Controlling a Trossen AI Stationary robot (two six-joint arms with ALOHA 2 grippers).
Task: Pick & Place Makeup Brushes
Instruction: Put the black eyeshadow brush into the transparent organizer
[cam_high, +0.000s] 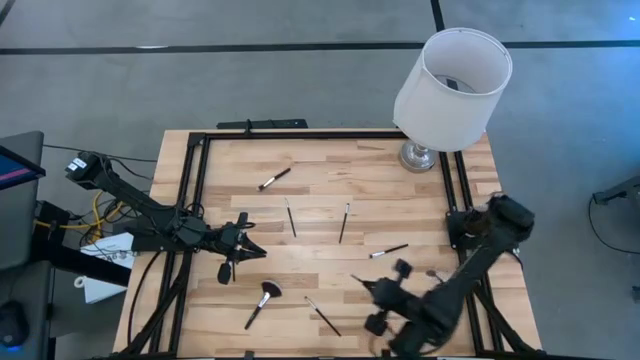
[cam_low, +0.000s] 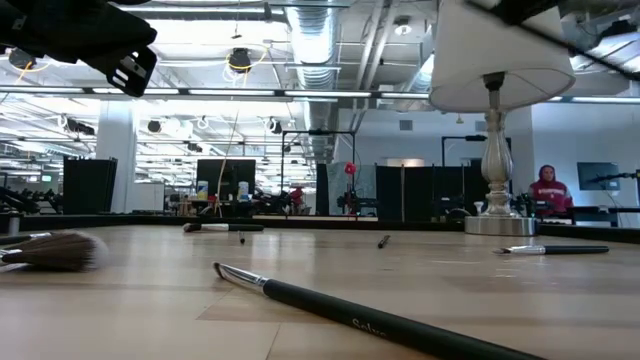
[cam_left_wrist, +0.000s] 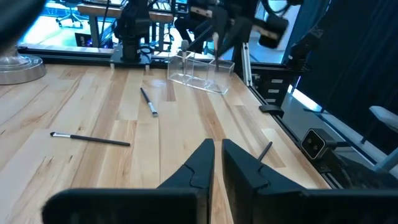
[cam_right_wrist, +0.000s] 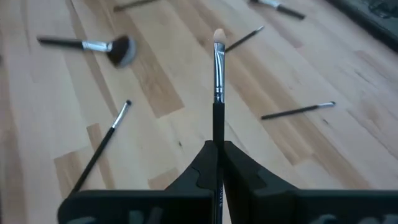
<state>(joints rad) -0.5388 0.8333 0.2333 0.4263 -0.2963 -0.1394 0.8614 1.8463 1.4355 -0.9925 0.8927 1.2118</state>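
Several slim black-handled makeup brushes lie flat on the wooden table (cam_high: 420, 215): one (cam_high: 273, 179) toward the far edge, two (cam_high: 291, 217) (cam_high: 344, 222) mid-table, one (cam_high: 388, 251) to the right, one (cam_high: 322, 315) near the front. A fluffy-headed brush (cam_high: 262, 303) also lies at the front. My right gripper (cam_right_wrist: 217, 146) is near the table's front right (cam_high: 372, 290) and is shut on a thin brush (cam_right_wrist: 217, 74). My left gripper (cam_left_wrist: 217, 152) is shut, touches nothing and hovers at the left (cam_high: 245, 250). A clear box (cam_left_wrist: 199, 71) stands near the table's right edge. My right gripper pinches the thin brush by its black handle (cam_right_wrist: 217, 127) between the two fingers. The brush lies along the fingers and sticks out ahead of them, with its silver ferrule (cam_right_wrist: 218, 74) and pale tip (cam_right_wrist: 218, 34) free. It is lifted clear of the table.
A lamp with a white shade (cam_high: 452, 85) stands on its silver base (cam_high: 418, 155) at the far right corner. A black frame (cam_high: 195, 170) runs along the table's edges. More brushes show in the low view (cam_low: 350, 315) (cam_low: 555, 249). Bare wood lies between the brushes.
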